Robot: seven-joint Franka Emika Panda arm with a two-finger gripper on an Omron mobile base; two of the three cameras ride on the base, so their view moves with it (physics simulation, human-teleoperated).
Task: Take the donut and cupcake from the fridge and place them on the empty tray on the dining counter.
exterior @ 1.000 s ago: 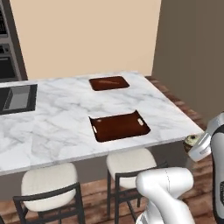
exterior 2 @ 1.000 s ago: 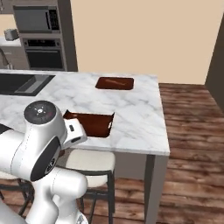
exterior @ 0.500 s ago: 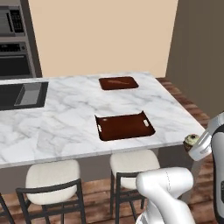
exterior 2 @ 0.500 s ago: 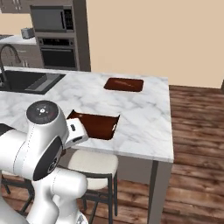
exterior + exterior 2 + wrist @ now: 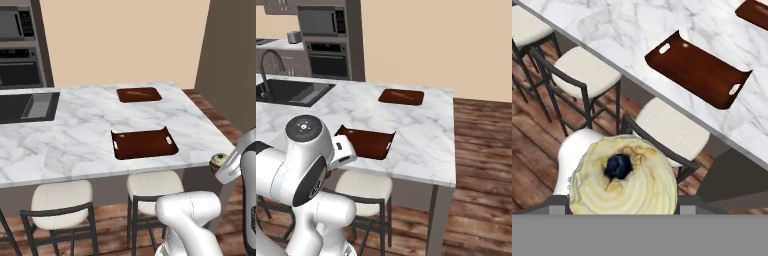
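Observation:
My gripper (image 5: pixel 219 163) is shut on the cupcake (image 5: pixel 218 159), held up in front of the front edge of the dining counter (image 5: pixel 75 135). In the hand view the cupcake's cream swirl with a dark berry (image 5: pixel 623 182) sits between the fingertips of the gripper (image 5: pixel 623 201). The dark brown tray (image 5: pixel 144 143) with two pale handle slots lies empty near the counter's front edge. It also shows in the right base view as the tray (image 5: pixel 367 142) and in the hand view as the tray (image 5: pixel 697 70). The donut and the fridge are out of view.
A flat brown board (image 5: pixel 139 94) lies further back on the counter. A dark sink (image 5: pixel 27 106) is set in at the left. Two cream stools (image 5: pixel 62 197) stand under the front edge, one below the tray. Wall ovens (image 5: pixel 328 42) stand behind; wood floor lies to the right.
The whole scene has slid right in both base views and more of the sink and ovens shows, so the camera moved. The gripper still holds the cupcake at the same spot.

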